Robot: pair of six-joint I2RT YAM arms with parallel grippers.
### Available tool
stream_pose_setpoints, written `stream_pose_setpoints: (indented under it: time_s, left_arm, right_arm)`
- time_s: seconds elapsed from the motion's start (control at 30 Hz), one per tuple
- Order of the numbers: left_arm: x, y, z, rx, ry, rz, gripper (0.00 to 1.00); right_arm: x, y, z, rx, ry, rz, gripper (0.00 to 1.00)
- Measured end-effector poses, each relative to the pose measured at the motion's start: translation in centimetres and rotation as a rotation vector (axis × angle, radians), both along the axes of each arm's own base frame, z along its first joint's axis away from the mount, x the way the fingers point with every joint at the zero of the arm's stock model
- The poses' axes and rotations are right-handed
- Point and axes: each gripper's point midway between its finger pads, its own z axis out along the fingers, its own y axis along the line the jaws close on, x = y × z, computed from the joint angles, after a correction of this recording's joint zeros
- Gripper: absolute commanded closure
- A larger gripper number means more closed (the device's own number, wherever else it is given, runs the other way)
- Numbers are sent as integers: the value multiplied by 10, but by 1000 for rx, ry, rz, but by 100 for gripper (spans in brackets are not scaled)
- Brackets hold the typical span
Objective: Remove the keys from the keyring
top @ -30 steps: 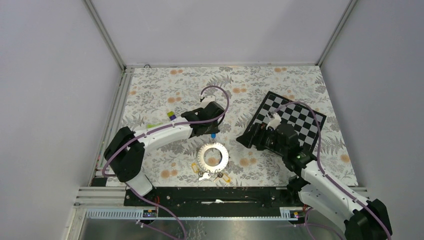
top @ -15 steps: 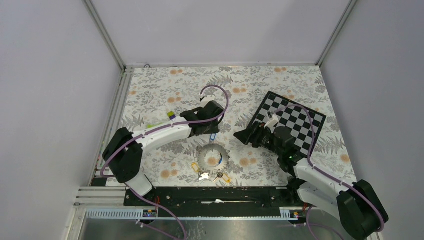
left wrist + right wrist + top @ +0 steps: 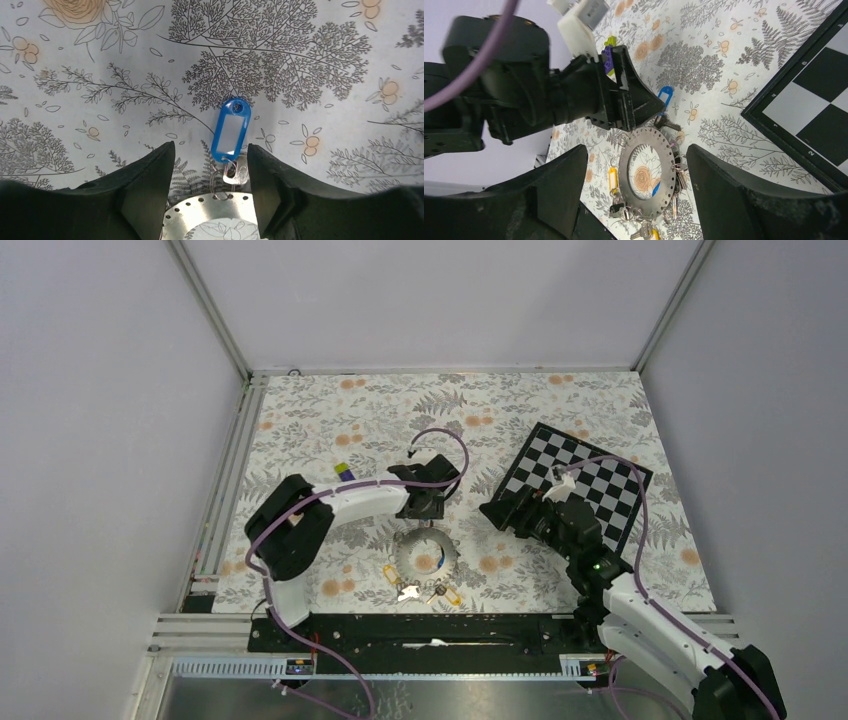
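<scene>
Top view, keyring [image 3: 403, 558]: flat on the floral cloth [image 3: 330, 420], near the front edge, between the two arms.
Top view, keys [image 3: 412, 591]: bunched at the ring's near rim, with yellow tags among them.
Top view, left gripper [image 3: 425, 510]: pointing down at the ring's far rim.
Top view, right gripper [image 3: 497, 512]: to the right of the ring, by the near-left corner of the checkerboard [image 3: 590, 485].
Left wrist, left gripper [image 3: 210, 147]: jaws apart, gripping nothing. The blue-tagged key [image 3: 230, 129] lies on the cloth between the fingers [image 3: 150, 175] and touches neither.
Left wrist, keyring [image 3: 200, 217]: its perforated rim shows at the bottom. A small wire loop seems to join the blue-tagged key to it, though shadow blurs the link.
Right wrist, right gripper [image 3: 636, 147]: jaws wide and empty, raised to the right of the keyring [image 3: 624, 170].
Right wrist, keys [image 3: 612, 178]: spread around the rim, most at the near side.
</scene>
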Motion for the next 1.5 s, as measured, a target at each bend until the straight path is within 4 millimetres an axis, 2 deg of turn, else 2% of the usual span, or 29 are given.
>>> stream_pose_setpoints:
  time_s: [0.2, 0.33, 0.67, 0.8, 0.97, 1.13, 1.3, 1.5]
  left_arm:
    - [6, -6, -14, 27, 19, 0, 40]
    - [9, -8, -14, 22, 14, -2, 42]
    - [17, -17, -17, -41, -8, 4, 80]
    - [17, -18, -15, -51, -15, 2, 90]
    - [19, -18, -14, -62, -19, 5, 91]
    - [18, -16, -11, -62, -18, -1, 100]
    - [18, -17, 0, -79, -31, -6, 100]
    - [16, -14, -2, -70, -22, -7, 100]
  right_arm:
    - [-1, -9, 6, -4, -19, -40, 20]
    - [-2, -10, 6, -6, -20, -45, 20]
    - [-2, -14, -1, -31, 4, -59, 20]
    - [-2, -15, -2, -35, 6, -63, 20]
    - [-2, -15, -3, -37, 7, -64, 19]
    - [-2, -15, -3, -36, 7, -65, 18]
    - [-2, -15, -4, -35, 14, -66, 17]
    - [-2, -15, -5, -32, 20, -68, 17]
